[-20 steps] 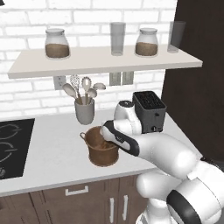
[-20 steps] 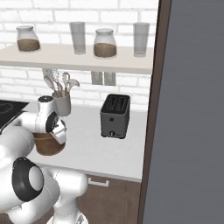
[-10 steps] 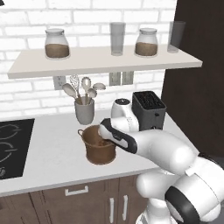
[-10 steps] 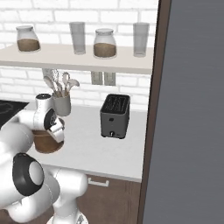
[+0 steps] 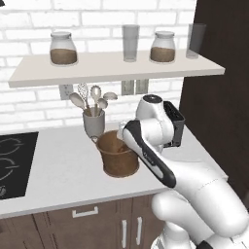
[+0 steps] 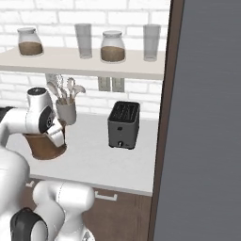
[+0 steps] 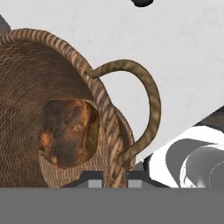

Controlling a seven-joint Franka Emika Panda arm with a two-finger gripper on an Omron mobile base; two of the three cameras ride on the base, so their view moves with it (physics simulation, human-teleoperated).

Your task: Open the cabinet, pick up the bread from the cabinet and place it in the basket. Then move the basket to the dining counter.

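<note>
The brown woven basket (image 5: 114, 163) (image 6: 42, 148) is at the middle of the white worktop, tilted a little. In the hand view the dark brown bread (image 7: 68, 131) lies inside the basket (image 7: 26, 87), and one loop handle (image 7: 148, 96) arches off its rim. My gripper (image 7: 113, 178) is shut on the basket's rim just beside that handle, one fingertip inside and one outside. In the right base view the gripper (image 6: 59, 137) sits at the basket's right rim. The dining counter is out of view.
A grey utensil holder (image 5: 93, 121) stands just behind the basket and a black toaster (image 6: 123, 124) to its right. The black stove (image 5: 12, 160) is at the left. A shelf (image 5: 116, 68) with jars and glasses hangs above. A tall dark cabinet panel (image 6: 207, 117) walls the right side.
The hand has risen slightly with the basket held at its rim; the basket has shifted up and a little right and now tilts.
</note>
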